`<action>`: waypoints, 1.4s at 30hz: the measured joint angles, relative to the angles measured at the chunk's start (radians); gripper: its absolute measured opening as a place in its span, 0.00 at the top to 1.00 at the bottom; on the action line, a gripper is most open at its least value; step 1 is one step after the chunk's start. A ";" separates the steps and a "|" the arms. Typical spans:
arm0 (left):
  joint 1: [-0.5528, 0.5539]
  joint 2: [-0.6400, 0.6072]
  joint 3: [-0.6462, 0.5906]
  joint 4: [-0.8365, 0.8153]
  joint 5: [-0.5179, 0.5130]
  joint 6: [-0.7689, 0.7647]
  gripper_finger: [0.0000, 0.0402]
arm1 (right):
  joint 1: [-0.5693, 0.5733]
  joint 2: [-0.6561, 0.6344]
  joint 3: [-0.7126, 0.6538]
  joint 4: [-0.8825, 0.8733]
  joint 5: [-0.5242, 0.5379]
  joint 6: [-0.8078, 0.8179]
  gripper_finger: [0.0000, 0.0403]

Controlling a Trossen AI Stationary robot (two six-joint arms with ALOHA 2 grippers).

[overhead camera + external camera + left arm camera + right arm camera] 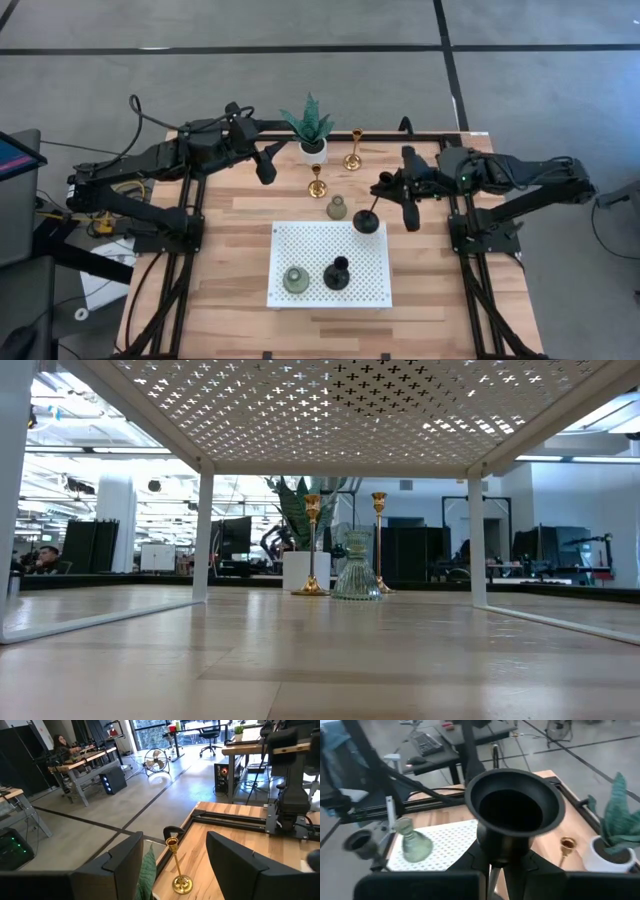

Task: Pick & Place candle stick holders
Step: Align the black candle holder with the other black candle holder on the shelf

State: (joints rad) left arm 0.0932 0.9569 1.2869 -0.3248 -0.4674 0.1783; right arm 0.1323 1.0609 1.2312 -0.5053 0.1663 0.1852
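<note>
My right gripper (384, 187) is shut on a black stemmed holder (368, 220), whose round base is over the far right corner of the white perforated stand (300, 240). Its open cup fills the right wrist view (515, 810). My left gripper (266, 170) is open and empty at the far left, beside the plant. Two gold holders (353, 150) (317, 182) and one grey-green holder (337, 207) stand on the table on their bases. A grey-green holder (296, 279) and a black holder (337, 272) stand on the stand. My right gripper pinches the black holder's thin stem just under its cup (492, 870) between its two fingers. The fingers come level from the table's right side, across the stem. The holder stands about upright, cup up. Whether its base (367, 224) touches the stand I cannot tell.
A green spiky plant in a white pot (312, 135) stands at the far middle, between my left gripper and the gold holders. The white stand is raised on legs (203, 535) over the table. Bare wood lies to the left and right of the stand.
</note>
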 joint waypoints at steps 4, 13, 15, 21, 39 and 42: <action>0.000 0.000 0.000 0.000 0.000 -0.001 0.46 | 0.042 0.028 0.001 0.027 0.023 0.000 0.95; 0.000 0.000 0.000 0.000 0.000 -0.003 0.46 | 0.083 0.148 0.083 0.042 0.104 0.000 0.95; 0.000 0.000 0.000 0.000 0.000 -0.003 0.46 | 0.083 0.184 0.116 0.042 0.105 0.000 0.95; 0.000 0.000 0.000 0.000 0.000 -0.003 0.46 | 0.083 0.294 0.215 0.021 0.105 -0.004 0.95; 0.000 0.000 0.000 -0.001 0.000 0.000 0.46 | 0.085 0.385 0.288 -0.014 0.104 0.052 0.95; 0.000 0.000 0.000 -0.001 0.000 0.000 0.46 | 0.091 0.385 0.288 -0.014 0.102 0.052 0.95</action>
State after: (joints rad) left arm 0.0933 0.9565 1.2869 -0.3256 -0.4675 0.1781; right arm 0.2235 1.4464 1.5192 -0.5198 0.2688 0.2371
